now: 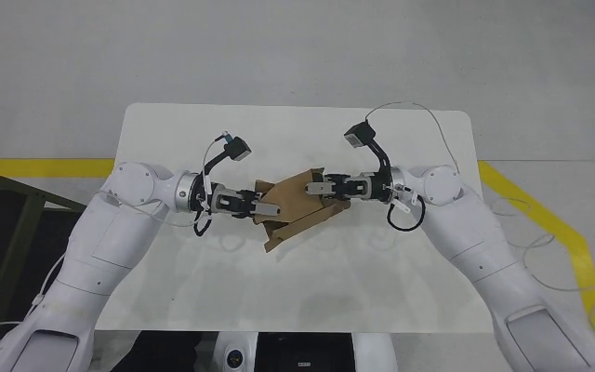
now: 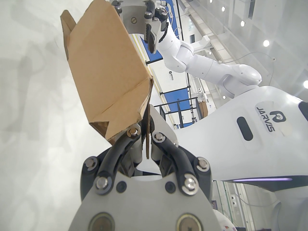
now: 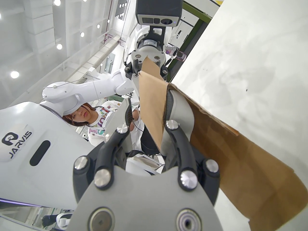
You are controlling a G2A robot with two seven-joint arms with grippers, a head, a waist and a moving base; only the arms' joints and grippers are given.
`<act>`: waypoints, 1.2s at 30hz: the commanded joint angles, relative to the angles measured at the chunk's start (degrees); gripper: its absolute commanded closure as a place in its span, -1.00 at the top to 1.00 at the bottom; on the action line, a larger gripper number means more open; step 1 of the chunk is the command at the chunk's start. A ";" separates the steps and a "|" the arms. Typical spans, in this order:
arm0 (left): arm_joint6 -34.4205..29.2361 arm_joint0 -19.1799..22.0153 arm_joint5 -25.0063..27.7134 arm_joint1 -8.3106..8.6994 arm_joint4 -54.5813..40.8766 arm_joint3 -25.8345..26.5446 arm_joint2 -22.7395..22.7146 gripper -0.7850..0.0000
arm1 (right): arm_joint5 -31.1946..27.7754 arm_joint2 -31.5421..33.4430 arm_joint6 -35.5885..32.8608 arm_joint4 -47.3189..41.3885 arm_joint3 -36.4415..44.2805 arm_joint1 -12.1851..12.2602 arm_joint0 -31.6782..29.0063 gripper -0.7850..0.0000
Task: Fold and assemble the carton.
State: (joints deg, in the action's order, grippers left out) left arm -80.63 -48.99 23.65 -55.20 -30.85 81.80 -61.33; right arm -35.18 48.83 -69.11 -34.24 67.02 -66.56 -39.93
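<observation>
A flat brown carton (image 1: pixel 296 212) is held above the middle of the white table, partly folded open. My left gripper (image 1: pixel 270 211) is shut on one end of it; the left wrist view shows the fingers (image 2: pixel 134 133) pinching a cardboard edge of the carton (image 2: pixel 103 68). My right gripper (image 1: pixel 314 188) is at the opposite end, open. In the right wrist view its fingers (image 3: pixel 178 111) stand wide apart, with one carton (image 3: pixel 151 106) panel between them and a flap lying beyond one finger. The left gripper is also visible past the carton's far end.
The white table (image 1: pixel 186 130) has bare surface all around the carton. Its edges lie well away from both grippers. A thin cable (image 1: pixel 437 126) loops above the right arm. Yellow floor tape (image 1: pixel 46 167) runs beside the table.
</observation>
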 commanded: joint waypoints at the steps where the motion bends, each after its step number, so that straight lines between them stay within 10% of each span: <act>1: 0.03 -0.08 0.03 0.04 0.00 0.03 -0.02 -1.00 | 0.87 -0.15 -0.87 -0.49 0.11 0.25 0.01 -0.43; 23: -0.17 0.29 -0.17 0.25 0.54 -0.29 0.61 -1.00 | 3.28 -5.80 -3.28 -2.16 -0.34 0.38 3.28 -0.59; 29: -0.23 0.41 -0.23 0.31 0.43 -0.25 0.83 -0.99 | 3.15 -7.42 -3.16 -2.71 -0.95 0.09 4.28 -1.00; 32: -0.19 0.40 -0.19 0.35 0.39 -0.21 0.91 -0.15 | 3.07 -7.95 -3.07 -3.06 -1.12 0.03 4.53 -1.00; 33: -0.14 0.36 -0.14 0.37 0.29 -0.25 0.89 0.94 | 3.04 -8.08 -3.04 -3.15 -1.20 0.02 4.62 -1.00; 36: -0.01 0.18 -0.01 0.44 -0.02 -0.43 0.69 1.00 | 2.89 -8.34 -2.89 -3.31 -1.61 0.02 4.95 -1.00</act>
State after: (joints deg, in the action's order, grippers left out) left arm -80.66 -48.73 23.62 -54.80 -30.72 81.49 -60.53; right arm -32.19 40.54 -72.10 -37.53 65.62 -66.55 -35.14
